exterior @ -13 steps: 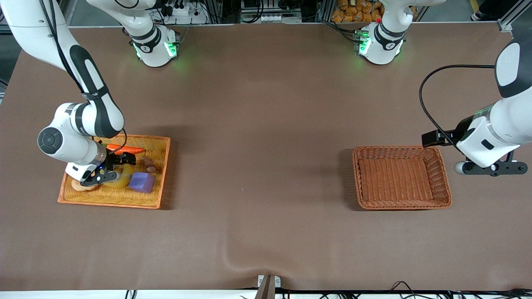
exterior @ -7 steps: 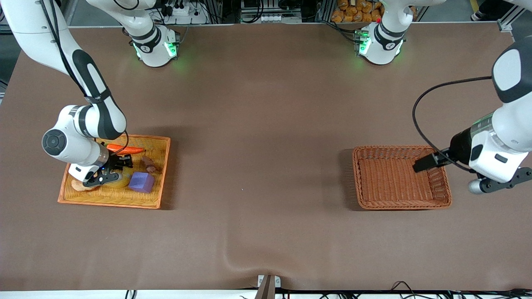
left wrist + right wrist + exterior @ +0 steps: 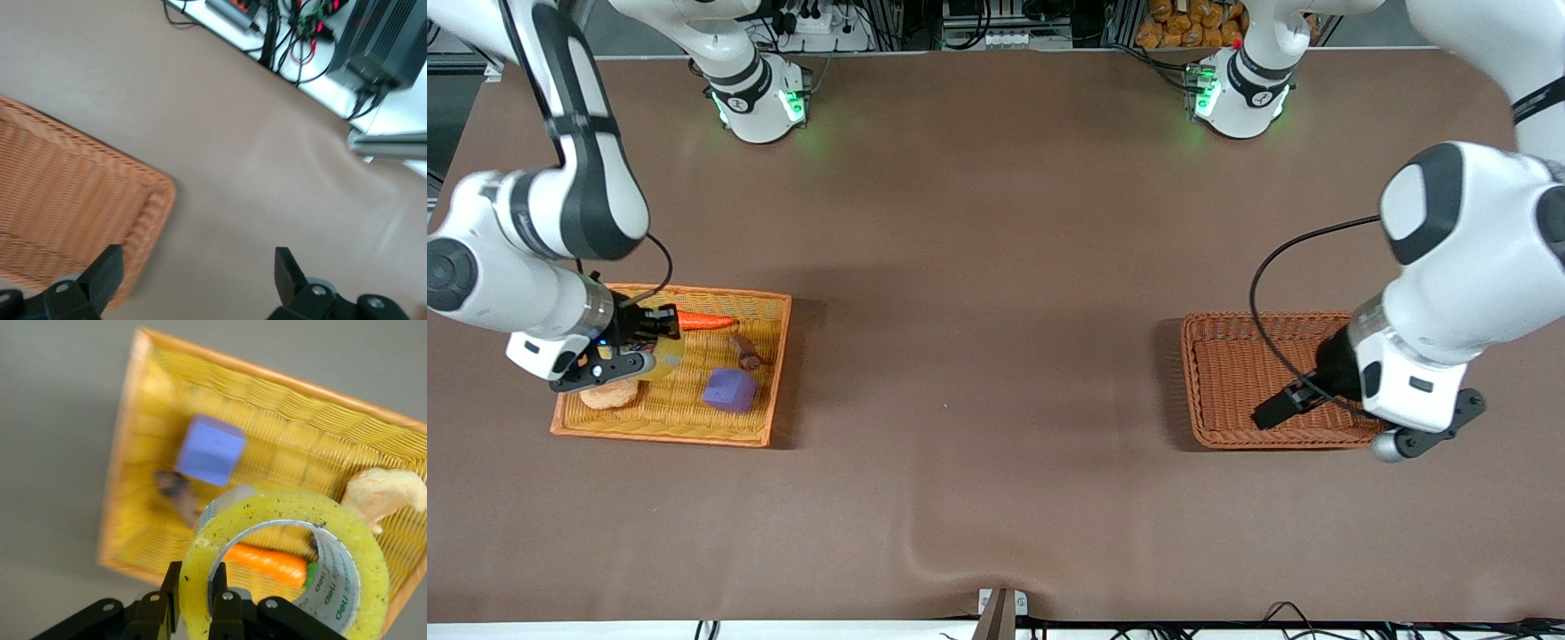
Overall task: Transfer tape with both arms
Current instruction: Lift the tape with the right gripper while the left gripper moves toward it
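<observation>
- Yellow tray (image 3: 769, 373) toward the right arm's end of the table: holds a carrot (image 3: 704, 321) along its edge farthest from the front camera, a purple cube (image 3: 729, 390) nearer the camera, a small brown item (image 3: 743, 352) between the two, and a pale bun-like piece (image 3: 609, 394) at the corner under the right gripper.
- Same contents confirmed in the right wrist view: tray (image 3: 160, 440), cube (image 3: 209, 450), carrot (image 3: 267, 564), pale piece (image 3: 383, 495), brown item (image 3: 179, 490) blurred.
- Brown basket (image 3: 1200, 373) toward the left arm's end of the table: nothing seen inside; one corner of it (image 3: 100, 220) visible in the left wrist view.
- Tape (image 3: 283, 563): lifted clear of the tray floor, hanging over the tray, wall of the ring pinched between the two fingers, one inside the core and one outside.
- Right gripper (image 3: 636, 351): closed on the tape (image 3: 660, 356), over the tray end nearest the pale piece; forearm angled down from outside the tray.
- Left gripper (image 3: 1427, 436): over the table just beside the basket's corner nearest the front camera; fingers (image 3: 107, 267) spread apart, nothing between them.
</observation>
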You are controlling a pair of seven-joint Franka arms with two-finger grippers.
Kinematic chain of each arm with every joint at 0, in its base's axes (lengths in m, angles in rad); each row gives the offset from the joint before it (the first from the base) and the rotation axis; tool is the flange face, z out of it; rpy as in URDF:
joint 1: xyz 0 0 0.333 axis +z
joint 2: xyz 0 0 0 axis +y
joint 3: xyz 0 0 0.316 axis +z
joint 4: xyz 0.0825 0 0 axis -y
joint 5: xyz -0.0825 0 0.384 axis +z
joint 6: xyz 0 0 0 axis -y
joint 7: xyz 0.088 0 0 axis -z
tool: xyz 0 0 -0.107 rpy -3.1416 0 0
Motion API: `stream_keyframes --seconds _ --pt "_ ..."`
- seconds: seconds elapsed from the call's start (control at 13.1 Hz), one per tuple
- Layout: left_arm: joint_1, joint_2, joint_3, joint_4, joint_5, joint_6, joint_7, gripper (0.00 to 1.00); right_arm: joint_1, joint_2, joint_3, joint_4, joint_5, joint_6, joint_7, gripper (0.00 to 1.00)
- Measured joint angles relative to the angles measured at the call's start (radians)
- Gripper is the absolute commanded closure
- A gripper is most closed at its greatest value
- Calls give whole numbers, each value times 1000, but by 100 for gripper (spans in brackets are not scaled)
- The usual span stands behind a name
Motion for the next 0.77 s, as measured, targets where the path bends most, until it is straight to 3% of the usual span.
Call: stream_keyframes --seconds 0.23,0.46,0.61,0.77 --pt "-40 50 1 0 0 131 -87 0 223 28 8 112 91 -17 391 100" --pt "-82 65 5 3 1 185 -274 0 400 161 11 299 188 -6 627 100" --pt "-106 63 9 17 2 189 -356 0 496 285 7 396 184 47 749 100" --pt "-121 47 9 27 10 189 -429 0 594 440 5 502 121 105 897 100"
